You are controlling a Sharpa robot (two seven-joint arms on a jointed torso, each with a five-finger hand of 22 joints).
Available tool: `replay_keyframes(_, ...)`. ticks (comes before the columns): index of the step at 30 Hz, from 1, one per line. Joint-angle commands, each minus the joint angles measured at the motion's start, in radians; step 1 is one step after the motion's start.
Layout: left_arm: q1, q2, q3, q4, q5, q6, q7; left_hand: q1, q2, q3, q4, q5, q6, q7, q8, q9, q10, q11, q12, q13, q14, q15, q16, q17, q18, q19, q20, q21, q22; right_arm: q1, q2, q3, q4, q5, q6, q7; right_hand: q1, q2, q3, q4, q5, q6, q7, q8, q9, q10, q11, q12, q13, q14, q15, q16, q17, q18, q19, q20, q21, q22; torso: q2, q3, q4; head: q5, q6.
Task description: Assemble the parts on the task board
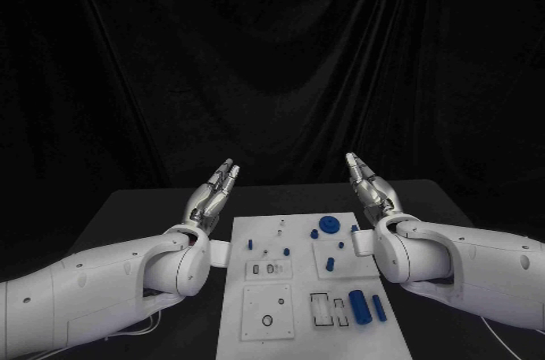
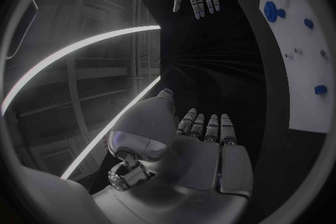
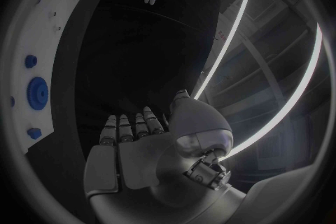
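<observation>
Task board [image 1: 264,313], a long white plate, lies mid-table between two raised arms. Left hand [image 1: 213,191] and right hand [image 1: 370,185] both hover above the board's far end, palms facing each other, fingers straight and held together, holding nothing. Blue parts [image 1: 359,306] are scattered over the board: one round disc [image 1: 328,225] at the far end, two cylinders near the right corner, several small pegs between. Nothing blocks the board.

Black table [image 1: 148,206]; dark, perhaps cloth, backdrop [image 1: 272,68]
</observation>
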State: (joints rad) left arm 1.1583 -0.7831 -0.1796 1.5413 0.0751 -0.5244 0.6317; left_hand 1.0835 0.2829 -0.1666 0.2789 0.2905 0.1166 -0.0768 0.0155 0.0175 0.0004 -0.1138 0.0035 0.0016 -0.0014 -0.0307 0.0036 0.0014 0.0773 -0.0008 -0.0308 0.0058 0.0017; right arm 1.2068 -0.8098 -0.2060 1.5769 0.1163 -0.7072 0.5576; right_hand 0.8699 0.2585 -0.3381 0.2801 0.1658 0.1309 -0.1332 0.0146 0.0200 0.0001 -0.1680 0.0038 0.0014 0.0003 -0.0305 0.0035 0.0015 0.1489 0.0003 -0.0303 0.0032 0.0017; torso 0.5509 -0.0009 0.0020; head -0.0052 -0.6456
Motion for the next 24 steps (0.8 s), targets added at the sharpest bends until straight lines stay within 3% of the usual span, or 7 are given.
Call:
replay_keyframes(1,0.016,0.001,-0.015,-0.003,0.068,0.169,0.182,0.066,0.008,0.003,0.014,0.042,0.017,0.002,0.004,0.003,0.000,-0.006,-0.003,-0.002,0.001,-0.066,-0.004,-0.001,0.012,0.001,-0.047,-0.006,-0.002,0.002,-0.001,0.000,0.003,0.035,0.033,0.024,0.060,-0.007,-0.017,0.009,0.009,0.010,0.002,0.007,0.001,0.013,0.073,0.003,0.005,0.000,-0.094,-0.004,-0.001,0.001,0.000,-0.014,-0.003,-0.002,0.000,-0.0001,0.0001,0.000,0.000)
replay_keyframes(7,0.027,0.001,-0.032,-0.005,0.080,0.205,0.209,0.089,0.006,-0.001,0.014,0.052,0.020,0.007,0.005,0.003,0.000,0.002,-0.003,-0.002,0.001,-0.039,-0.004,-0.001,0.008,0.001,-0.023,-0.006,-0.002,0.002,-0.001,0.000,0.003,0.035,0.033,0.024,0.102,-0.026,-0.012,0.007,0.015,0.018,0.021,0.008,0.003,0.027,0.187,0.018,0.010,0.000,0.030,-0.004,-0.001,-0.022,0.000,0.087,-0.003,-0.002,0.000,-0.0001,0.0001,0.000,0.000)
replay_keyframes(9,0.021,-0.010,-0.032,-0.033,0.001,0.298,0.214,0.112,0.000,-0.005,0.013,0.068,0.014,0.000,0.004,0.002,0.000,-0.003,-0.003,-0.002,0.001,-0.027,-0.004,-0.001,0.008,0.001,-0.009,-0.006,-0.002,0.002,-0.027,0.000,-0.020,-0.092,0.107,-0.001,0.121,-0.032,-0.008,0.006,0.021,0.025,0.029,0.010,0.004,0.030,0.195,0.024,0.012,0.000,0.036,-0.004,-0.001,-0.017,0.000,0.098,-0.003,-0.002,0.000,-0.0002,-0.0013,-0.003,-0.030)
replay_keyframes(15,0.022,-0.023,-0.032,-0.044,-0.042,0.321,0.211,0.212,-0.042,-0.019,0.008,0.202,0.008,-0.010,0.003,0.002,0.000,-0.015,-0.003,-0.002,0.001,-0.024,-0.004,-0.001,0.015,0.001,-0.001,-0.006,-0.002,0.012,-0.038,0.000,-0.040,-0.234,0.109,-0.002,0.181,-0.053,0.005,0.006,0.033,0.040,0.035,0.011,0.005,0.033,0.196,0.033,0.013,0.000,0.044,-0.004,-0.001,0.003,0.000,0.128,-0.003,-0.002,0.004,-0.0012,-0.0006,0.005,-0.027)
replay_keyframes(18,0.027,-0.039,-0.032,-0.046,-0.070,0.326,0.203,0.246,-0.049,-0.019,0.011,0.227,0.008,-0.008,0.003,0.002,0.000,-0.012,-0.003,-0.002,0.001,-0.019,-0.004,-0.001,0.014,0.001,0.003,-0.006,-0.002,0.034,-0.042,0.000,-0.058,-0.322,0.127,-0.010,0.241,-0.072,0.019,0.005,0.035,0.051,0.046,0.012,0.006,0.036,0.195,0.041,0.014,0.000,0.114,-0.003,-0.001,0.001,0.013,0.192,0.006,0.005,0.004,-0.0015,-0.0005,0.010,-0.031)
replay_keyframes(19,0.029,-0.044,-0.032,-0.045,-0.078,0.327,0.200,0.269,-0.054,-0.017,0.009,0.242,0.011,-0.002,0.004,0.002,0.000,-0.005,-0.003,-0.002,0.001,-0.012,-0.004,-0.001,0.013,0.001,0.009,-0.006,-0.002,0.041,-0.043,0.000,-0.063,-0.348,0.129,-0.014,0.298,-0.084,0.032,-0.008,0.063,0.054,0.057,0.012,0.006,0.050,0.218,0.055,0.018,0.035,0.180,0.011,0.010,-0.010,0.054,0.249,0.030,0.020,0.004,-0.0015,-0.0005,0.010,-0.031)
replay_keyframes(24,0.039,-0.071,-0.032,-0.041,-0.138,0.327,0.186,0.319,-0.060,-0.009,-0.001,0.284,0.026,0.020,0.006,0.004,0.000,0.019,-0.003,-0.002,0.001,0.006,-0.004,-0.001,0.015,0.001,0.030,-0.006,-0.002,0.086,-0.034,0.000,-0.101,-0.547,0.164,-0.065,0.416,-0.113,0.048,0.005,0.136,0.127,0.106,0.020,0.013,0.188,0.302,0.176,0.041,0.402,0.240,0.116,0.080,0.009,0.390,0.319,0.183,0.094,0.004,-0.0014,-0.0002,0.014,-0.044)
